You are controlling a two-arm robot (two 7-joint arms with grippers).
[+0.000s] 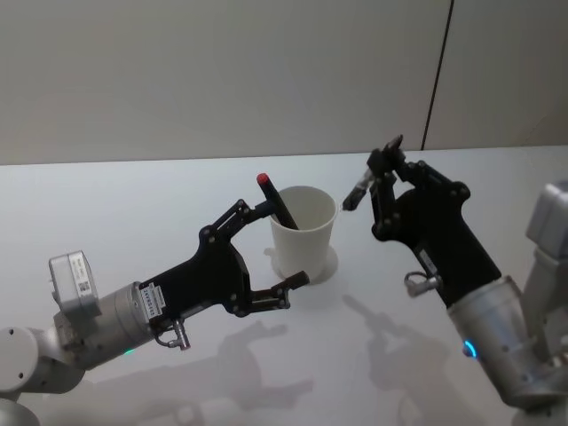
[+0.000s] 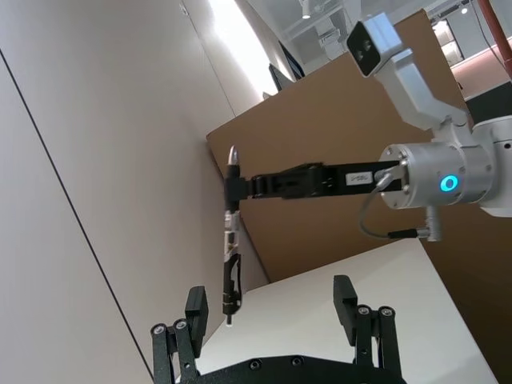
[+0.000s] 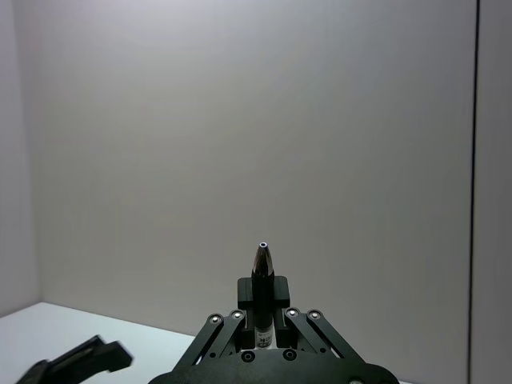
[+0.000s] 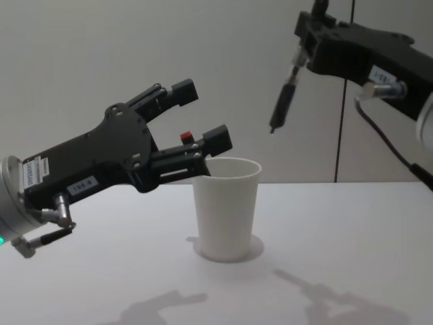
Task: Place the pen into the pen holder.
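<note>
Observer: Pen (image 4: 284, 99) is hanging in the air, pinched at its upper end by the right gripper (image 4: 304, 42), with its tip pointing up. It is sitting above the pen holder (image 4: 226, 207) and off to its right side, well apart from the rim.

Recorder: Where is the holder standing?

Observer: It is standing upright around the middle of the tabletop (image 1: 133, 204). A red-capped pen (image 1: 277, 202) is leaning inside it against the left wall, red end poking over the rim.

Recorder: Jaw states?

Observer: The right gripper's jaws are pressing together on the pen barrel; the right wrist view is showing the pen's end poking out between them. The left gripper (image 1: 281, 246) is spread wide and holding nothing. It is hovering just beside the holder's left side, one finger near the rim, the other higher up. I cannot tell whether it is touching the cup.

Recorder: Step in hand, as you are judging it?

Observer: Carrying the pen over the mouth, then lowering it. My advice:
- Bring the lower end over the open right half of the mouth, away from the red-capped pen.
- Keep the barrel close to upright so the lower end is clearing the rolled rim.
- Lower until the lower end is well inside before the jaws part.
- Paper cup is light, I am guessing; a knock on the rim could be tipping it, so the left gripper is looking usefully placed as a brace.
</note>
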